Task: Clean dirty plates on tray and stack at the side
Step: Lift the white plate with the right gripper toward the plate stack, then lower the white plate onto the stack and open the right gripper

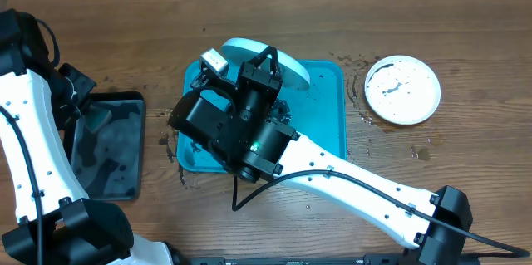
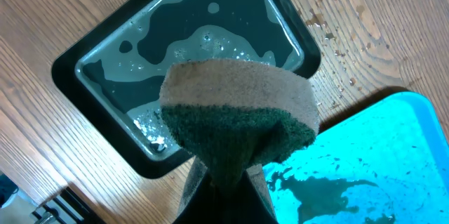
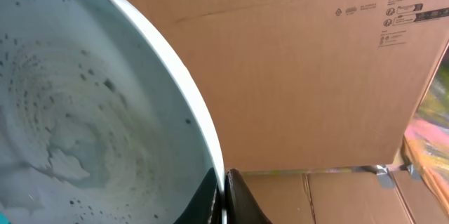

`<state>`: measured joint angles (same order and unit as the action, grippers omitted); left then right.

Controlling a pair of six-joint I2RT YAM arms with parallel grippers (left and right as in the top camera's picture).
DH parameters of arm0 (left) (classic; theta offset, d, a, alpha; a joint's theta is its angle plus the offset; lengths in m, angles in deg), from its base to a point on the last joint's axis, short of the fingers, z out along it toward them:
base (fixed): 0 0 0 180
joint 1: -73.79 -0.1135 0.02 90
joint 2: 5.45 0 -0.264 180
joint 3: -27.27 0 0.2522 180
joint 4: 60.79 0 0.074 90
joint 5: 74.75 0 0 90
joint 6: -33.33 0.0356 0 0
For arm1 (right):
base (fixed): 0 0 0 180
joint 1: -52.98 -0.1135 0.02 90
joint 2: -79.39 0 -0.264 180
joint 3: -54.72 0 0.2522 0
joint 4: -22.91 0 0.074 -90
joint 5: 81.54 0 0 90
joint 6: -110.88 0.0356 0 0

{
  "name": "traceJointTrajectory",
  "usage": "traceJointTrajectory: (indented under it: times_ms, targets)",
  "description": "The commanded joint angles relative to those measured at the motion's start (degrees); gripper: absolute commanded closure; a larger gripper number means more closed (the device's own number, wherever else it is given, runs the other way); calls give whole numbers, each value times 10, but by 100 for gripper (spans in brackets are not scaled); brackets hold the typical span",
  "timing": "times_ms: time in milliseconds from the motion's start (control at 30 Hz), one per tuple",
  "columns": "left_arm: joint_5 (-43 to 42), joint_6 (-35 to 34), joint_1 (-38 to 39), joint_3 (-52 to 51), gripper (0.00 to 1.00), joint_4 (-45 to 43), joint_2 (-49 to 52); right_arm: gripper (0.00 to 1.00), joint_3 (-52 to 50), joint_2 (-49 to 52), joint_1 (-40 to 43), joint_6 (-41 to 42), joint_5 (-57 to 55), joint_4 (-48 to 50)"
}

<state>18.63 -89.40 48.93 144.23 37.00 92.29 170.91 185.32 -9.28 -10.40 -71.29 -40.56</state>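
Sponge first: the left gripper is pinching it, jaws pressed into its green side, and is hanging with it over the black tray, where soapy water is lying in patches. The right gripper is clamping the rim of the light blue plate, fingers closed tight on the edge, and is holding the plate tilted up at the far edge of the turquoise tray. Dark specks and a cloudy film are showing on the plate's face, so I am judging that its cleaning is under way and not finished.

Further right, the white plate is lying flat on the table, well apart from the tray, at the side where a stack could begin. Dark smears are showing on it, but it seems to be washed and set aside already. The yellow-green plate is not showing anywhere; the right arm is covering the middle of the tray and the plate may be lying under it, I cannot tell. Nothing is stacked yet, so most of the task is left to do.

In the way: sponge and plate are well apart, with the bulky right arm lying between them over the tray. Water drops and dark crumbs are lying on the wood around the tray. Behind the table a cardboard box is standing, clear of the work
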Motion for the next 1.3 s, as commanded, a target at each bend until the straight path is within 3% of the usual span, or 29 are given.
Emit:
traceJointTrajectory:
  times_ms: [0, 167, 400, 567, 767, 933, 1067, 1267]
  targets:
    - [-5, -7, -2, -3, 96, -1, 1, 96, 12, -5, 6, 47, 10, -3]
    - [-5, -5, -2, -3, 96, 0, 1, 96, 12, -5, 47, 201, 136, -81]
    - [-5, -5, -2, -3, 96, -1, 1, 96, 10, -5, 250, 340, 632, -180]
    - [-7, -5, -2, -3, 96, 0, 1, 96, 5, -4, 441, 346, 897, -206]
    - [-9, -5, -2, -3, 96, -1, 1, 96, -42, -4, 675, 346, 925, -236]
    - [-9, -5, -2, -3, 96, -1, 1, 96, -108, -4, 775, 346, 925, -176]
    - [-9, -5, -2, -3, 96, -3, 1, 96, -155, -3, 832, 371, 925, -122]
    - [-9, -5, -2, -3, 96, -8, 2, 93, -197, -3, 839, 374, 925, -83]
